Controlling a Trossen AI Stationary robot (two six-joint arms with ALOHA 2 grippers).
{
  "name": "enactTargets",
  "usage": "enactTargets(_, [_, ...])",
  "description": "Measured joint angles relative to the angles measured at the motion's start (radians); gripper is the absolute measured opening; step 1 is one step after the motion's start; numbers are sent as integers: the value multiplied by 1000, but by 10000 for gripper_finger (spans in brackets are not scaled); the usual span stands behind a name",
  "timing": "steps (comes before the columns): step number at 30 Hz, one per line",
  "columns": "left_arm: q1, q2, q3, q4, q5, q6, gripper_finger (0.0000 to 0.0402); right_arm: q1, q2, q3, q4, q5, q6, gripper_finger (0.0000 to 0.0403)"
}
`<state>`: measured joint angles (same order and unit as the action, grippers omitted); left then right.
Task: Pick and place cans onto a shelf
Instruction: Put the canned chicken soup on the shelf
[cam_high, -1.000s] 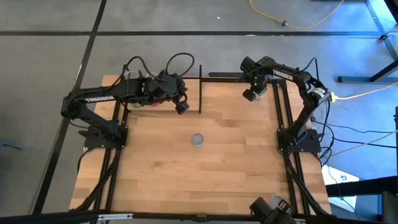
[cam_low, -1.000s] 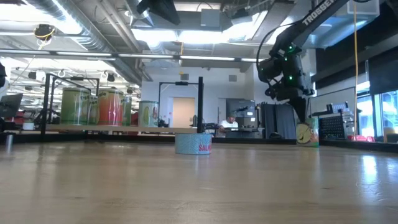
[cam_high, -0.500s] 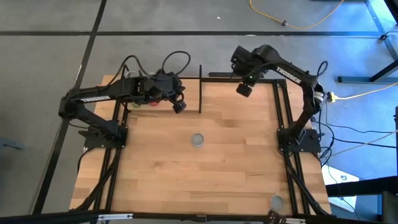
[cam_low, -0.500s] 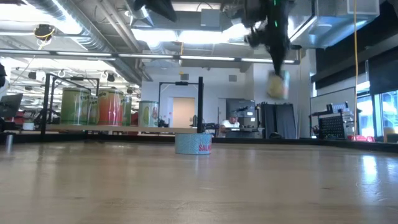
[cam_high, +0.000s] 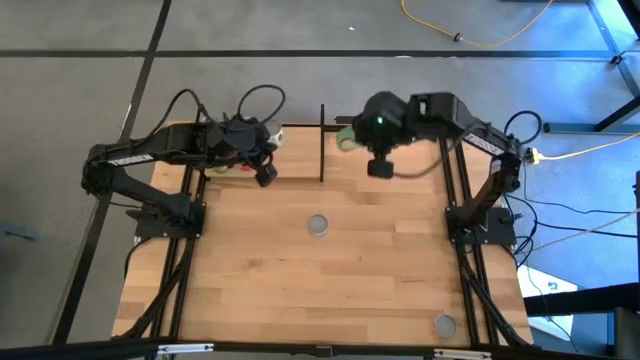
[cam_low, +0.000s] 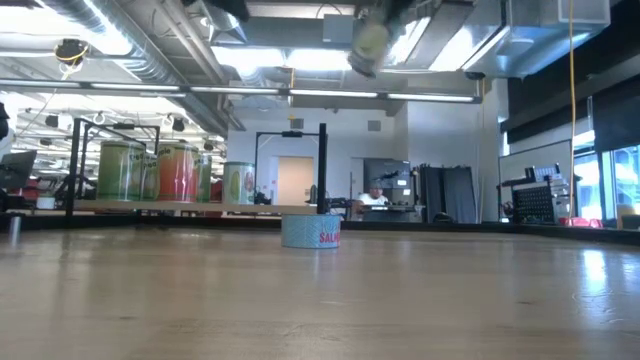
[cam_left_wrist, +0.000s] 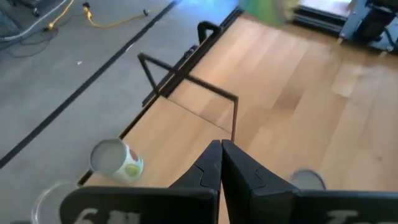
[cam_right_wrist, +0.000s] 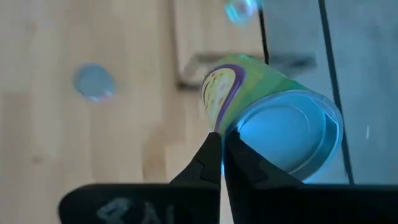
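My right gripper (cam_high: 352, 140) is shut on a green-yellow can (cam_right_wrist: 249, 93) high above the table's far edge, right of a black upright post (cam_high: 322, 140). The can shows blurred at the top of the low view (cam_low: 370, 40). The shelf (cam_low: 180, 207) stands at the far left and bears several upright cans (cam_low: 178, 172). My left gripper (cam_high: 264, 174) is shut and empty above the shelf's right end. A flat grey-blue tin (cam_high: 318, 225) rests on its base at the table's middle. My right gripper has the green-yellow can at its side wall next to the silvery end (cam_right_wrist: 231, 140). The fingertips (cam_right_wrist: 214, 152) look closed together there and hide the exact place of contact. The can is lifted clear of the table and tilted, its silvery end (cam_right_wrist: 292, 134) toward the camera.
Another tin (cam_high: 443, 324) stands near the table's front right corner. In the left wrist view a can (cam_left_wrist: 119, 162) stands upright on the shelf. Thin black rods (cam_left_wrist: 186, 81) frame the far edge. Bare wood surrounds the flat tin.
My right gripper has risen from the table's far right corner and swung toward the left along the far edge, carrying the can lifted clear and tipping it. My left gripper has drawn a little toward the table's left edge.
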<state>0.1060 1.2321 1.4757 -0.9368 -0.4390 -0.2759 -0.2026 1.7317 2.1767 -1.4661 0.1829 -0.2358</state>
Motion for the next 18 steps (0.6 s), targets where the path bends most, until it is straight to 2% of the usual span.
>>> enactTargets(4, [0,-20,0,-49,0,-35,0,121,1,-2,103,-12,-34,6])
enactTargets(9, [0,-36,0,-108,0,-80,0,224,29,-7,250,-108,-37,6])
enactTargets(14, [0,-36,1,-151,-1,-121,0,276,97,-7,314,-117,-38,6])
enactTargets(18, [0,-36,1,-179,19,-141,0,288,175,-9,346,-184,-39,6])
